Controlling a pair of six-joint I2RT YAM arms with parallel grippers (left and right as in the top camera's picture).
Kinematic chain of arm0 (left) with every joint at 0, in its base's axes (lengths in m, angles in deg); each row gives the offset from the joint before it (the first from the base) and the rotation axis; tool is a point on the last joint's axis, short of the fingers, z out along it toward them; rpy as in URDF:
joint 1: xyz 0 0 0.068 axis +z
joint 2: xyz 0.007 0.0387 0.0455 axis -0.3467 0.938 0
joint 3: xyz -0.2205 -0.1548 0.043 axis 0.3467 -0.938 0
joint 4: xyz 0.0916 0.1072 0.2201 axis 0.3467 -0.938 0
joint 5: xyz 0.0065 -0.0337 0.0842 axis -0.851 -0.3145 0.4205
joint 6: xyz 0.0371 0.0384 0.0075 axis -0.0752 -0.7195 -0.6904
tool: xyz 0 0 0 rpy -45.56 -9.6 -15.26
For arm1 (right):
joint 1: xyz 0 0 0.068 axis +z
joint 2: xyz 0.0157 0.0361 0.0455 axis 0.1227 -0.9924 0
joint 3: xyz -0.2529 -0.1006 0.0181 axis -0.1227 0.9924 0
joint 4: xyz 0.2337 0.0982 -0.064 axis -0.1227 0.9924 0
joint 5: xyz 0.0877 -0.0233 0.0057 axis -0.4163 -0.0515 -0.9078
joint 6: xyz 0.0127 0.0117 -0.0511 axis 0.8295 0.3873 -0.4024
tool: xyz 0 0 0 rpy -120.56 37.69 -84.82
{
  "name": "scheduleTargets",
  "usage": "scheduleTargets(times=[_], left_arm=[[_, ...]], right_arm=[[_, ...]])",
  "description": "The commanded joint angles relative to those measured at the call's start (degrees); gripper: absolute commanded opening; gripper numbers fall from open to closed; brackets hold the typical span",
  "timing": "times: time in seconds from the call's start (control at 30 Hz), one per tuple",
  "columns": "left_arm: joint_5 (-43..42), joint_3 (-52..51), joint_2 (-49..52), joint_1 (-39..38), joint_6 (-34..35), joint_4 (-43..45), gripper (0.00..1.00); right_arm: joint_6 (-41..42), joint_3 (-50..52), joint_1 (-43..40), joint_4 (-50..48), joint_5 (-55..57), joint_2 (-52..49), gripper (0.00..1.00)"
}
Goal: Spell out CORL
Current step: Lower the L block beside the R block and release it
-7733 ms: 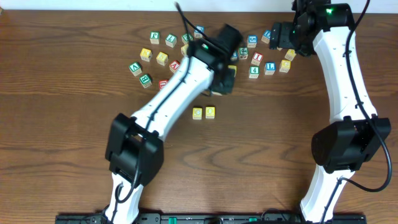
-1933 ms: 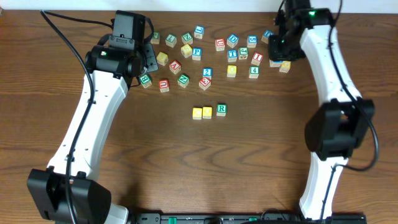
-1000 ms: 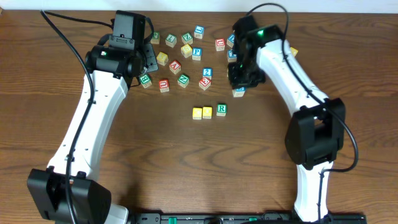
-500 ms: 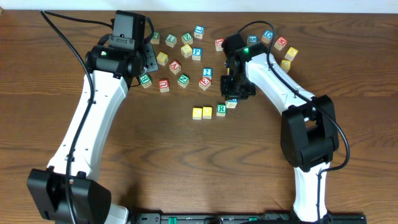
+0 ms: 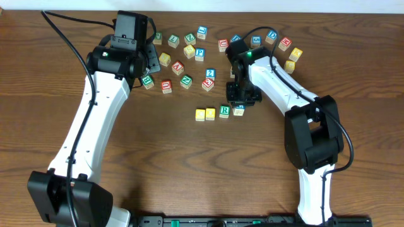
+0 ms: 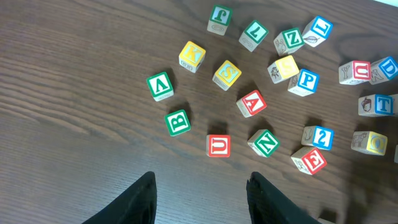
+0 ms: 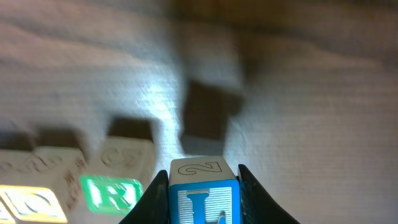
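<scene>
CORL (image 5: 224,111) row mid-table (image 5: 252,176): yellow cubes (image 5: 200,114) side by side, R cube (image 5: 224,111) just beside them, L cube (image 5: 238,111) next along toward the right edge, pinched tight in right gripper (image 7: 204,186). Left gripper (image 6: 202,199) spread apart, holding nothing, above loose cubes (image 6: 217,146) near the far edge.
</scene>
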Motion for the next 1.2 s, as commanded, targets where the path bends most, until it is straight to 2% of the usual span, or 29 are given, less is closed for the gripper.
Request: scheduleTargets(times=[0.0, 0.33, 1.17], left_arm=[[0.5, -0.6, -0.2, 0.2, -0.7, -0.1, 0.46], [0.5, -0.6, -0.2, 0.2, -0.7, -0.3, 0.46], [0.5, -0.6, -0.2, 0.2, -0.7, -0.3, 0.47]], right_arm=[[1.0, -0.1, 0.6, 1.2, 0.8, -0.5, 0.22], [2.5, 2.0, 0.6, -0.3, 0.9, -0.5, 0.23], [2.6, 2.1, 0.6, -1.9, 0.9, -0.5, 0.4]])
